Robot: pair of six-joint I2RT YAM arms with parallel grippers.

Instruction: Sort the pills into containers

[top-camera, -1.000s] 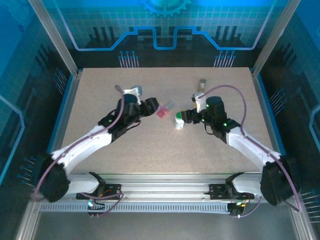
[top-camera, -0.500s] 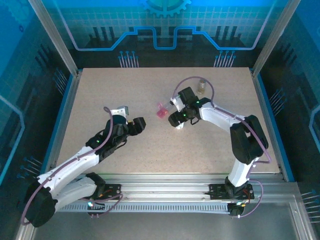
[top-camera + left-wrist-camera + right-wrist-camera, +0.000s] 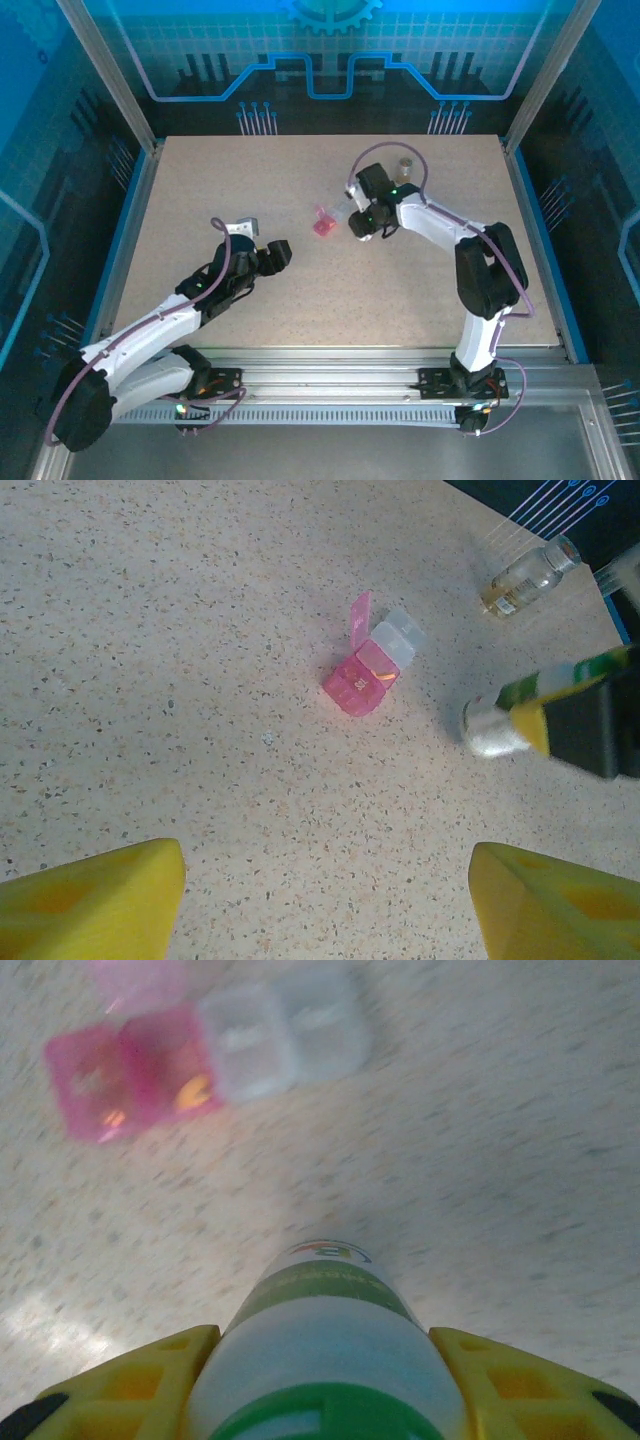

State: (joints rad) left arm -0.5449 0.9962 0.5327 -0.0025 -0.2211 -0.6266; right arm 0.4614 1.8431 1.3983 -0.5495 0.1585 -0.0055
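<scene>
My right gripper (image 3: 359,223) is shut on the white bottle with the green cap (image 3: 322,1345), which lies tilted between its yellow fingers (image 3: 120,1385) just above the table. The left wrist view shows the same bottle (image 3: 492,731), right of the pink-tinted pill box (image 3: 357,681). The box's lid stands open and its clear compartments (image 3: 283,1032) adjoin the pink ones (image 3: 128,1068). An orange pill (image 3: 196,1090) shows in a pink compartment. The translucent amber bottle (image 3: 522,576) stands at the far right (image 3: 405,166). My left gripper (image 3: 276,252) is open and empty, well short of the box.
The speckled table (image 3: 300,300) is bordered by a blue rim and metal frame posts (image 3: 110,75). The right arm's forearm (image 3: 440,225) reaches across the right half of the table. The left arm (image 3: 160,320) lies low along the near left.
The left gripper has drawn back from the pink box toward the near left. The right gripper has closed on the white bottle and carried it a little farther from the arms' bases.
</scene>
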